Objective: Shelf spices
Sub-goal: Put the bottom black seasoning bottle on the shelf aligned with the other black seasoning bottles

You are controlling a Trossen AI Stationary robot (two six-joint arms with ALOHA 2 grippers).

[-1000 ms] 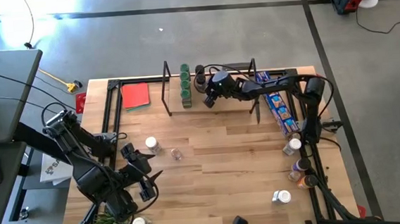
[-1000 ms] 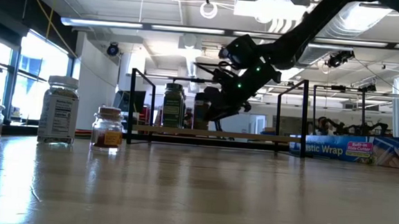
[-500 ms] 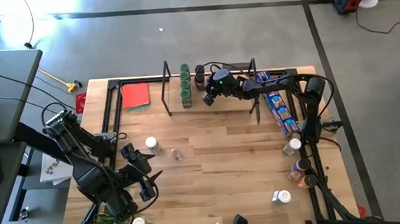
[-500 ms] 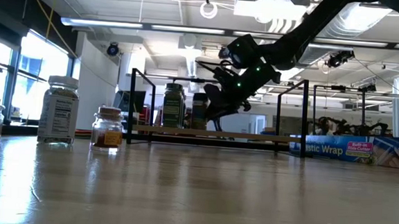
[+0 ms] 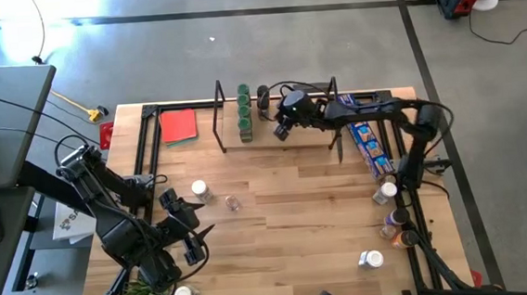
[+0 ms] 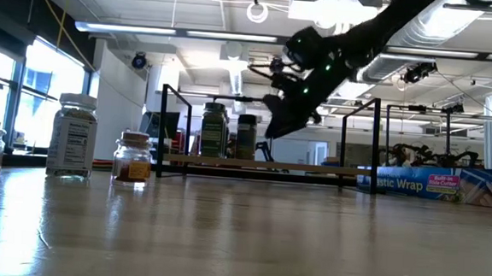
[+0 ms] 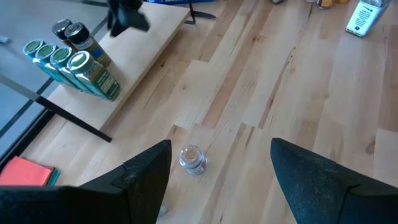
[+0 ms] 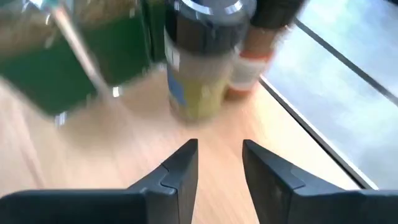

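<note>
Spice jars (image 5: 244, 107) are lined up on the shelf (image 5: 299, 126); the right gripper (image 5: 281, 130), jaws apart and empty, is held at their 3 o'clock; left gripper (image 5: 194, 241) jaws are spread.

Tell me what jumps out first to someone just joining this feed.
The right pincer, empty, sits above the shelf beside the black-lidded jars. A row of green-lidded jars stands at the shelf's left end. Loose jars line the table's right edge; the left pincer waits near the front left corner.
</note>
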